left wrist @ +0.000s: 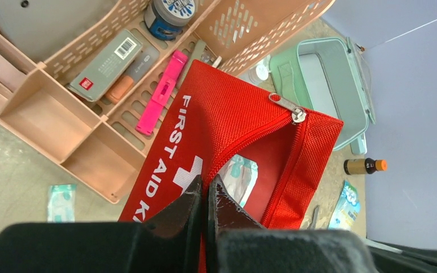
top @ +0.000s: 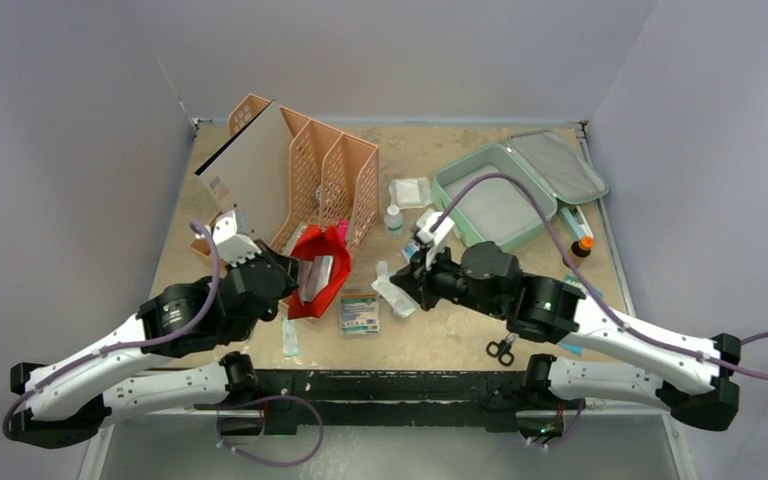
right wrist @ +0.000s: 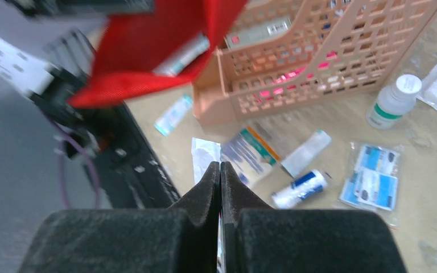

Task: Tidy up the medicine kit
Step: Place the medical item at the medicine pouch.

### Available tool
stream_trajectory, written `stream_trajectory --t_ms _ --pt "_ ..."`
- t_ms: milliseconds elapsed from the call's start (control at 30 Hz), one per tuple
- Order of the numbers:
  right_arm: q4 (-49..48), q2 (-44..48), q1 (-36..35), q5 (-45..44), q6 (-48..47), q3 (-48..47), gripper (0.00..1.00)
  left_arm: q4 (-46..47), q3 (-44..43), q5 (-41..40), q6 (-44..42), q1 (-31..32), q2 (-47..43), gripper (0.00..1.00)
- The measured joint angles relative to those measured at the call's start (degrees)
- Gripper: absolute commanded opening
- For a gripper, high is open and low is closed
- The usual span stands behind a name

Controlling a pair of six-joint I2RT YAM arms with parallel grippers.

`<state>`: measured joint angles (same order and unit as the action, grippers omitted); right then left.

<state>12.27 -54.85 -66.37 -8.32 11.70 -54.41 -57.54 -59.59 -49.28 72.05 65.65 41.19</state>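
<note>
The mint-green medicine kit (top: 449, 189) lies open at the back right, its grey-lined lid (top: 560, 165) flipped back; its rim also shows in the left wrist view (left wrist: 284, 74). My left gripper (top: 288, 288) (left wrist: 206, 185) is shut on the zipper edge of the red first aid pouch (top: 322, 268) (left wrist: 233, 122), holding its mouth open, with a packet inside. My right gripper (top: 409, 279) (right wrist: 220, 168) is shut at mid-table, and a thin white packet (top: 394, 296) (right wrist: 203, 154) runs out from between its tips. The right wrist view is blurred.
An orange mesh rack (top: 310, 170) with pens and boxes stands at the back left. A white bottle (top: 393, 220), gauze pack (top: 410, 190), small box (top: 360, 312), scissors (top: 501, 350) and brown bottle (top: 582, 245) lie around.
</note>
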Motion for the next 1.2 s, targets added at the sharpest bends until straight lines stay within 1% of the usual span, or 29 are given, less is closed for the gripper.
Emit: stream_trajectory --t_ms 133,300,400,533,667,800,1000,1200 --pt "0.0 3.0 0.0 0.5 8.3 -3.1 0.00 3.1 1.2 0.8 1.0 0.0 1.8 0.00" --pt "-6.3 4.0 0.0 0.3 19.8 -3.6 0.00 6.5 1.3 2.3 2.1 0.0 4.8 0.00" --pt "-6.1 1.2 0.0 -3.5 29.2 -6.3 0.00 9.7 2.1 3.7 2.3 0.0 6.0 0.00" --pt "-6.4 -4.7 0.0 -7.1 36.8 -10.0 0.00 13.6 3.8 5.7 2.3 0.0 6.0 0.00" --pt "-6.0 -10.4 0.0 -9.6 41.6 -12.1 0.00 15.6 4.2 7.3 2.3 0.0 6.0 0.00" --pt "-2.1 -15.1 0.0 -14.3 45.2 -14.5 0.00 17.0 4.2 8.3 2.2 0.0 5.7 0.00" --pt "2.5 -19.1 0.0 -20.2 48.2 -16.8 0.00 17.6 4.1 8.6 1.3 0.0 5.7 0.00" --pt "4.4 -21.5 0.0 -23.8 48.8 -18.4 0.15 16.9 3.8 8.6 0.2 0.0 6.5 0.00"
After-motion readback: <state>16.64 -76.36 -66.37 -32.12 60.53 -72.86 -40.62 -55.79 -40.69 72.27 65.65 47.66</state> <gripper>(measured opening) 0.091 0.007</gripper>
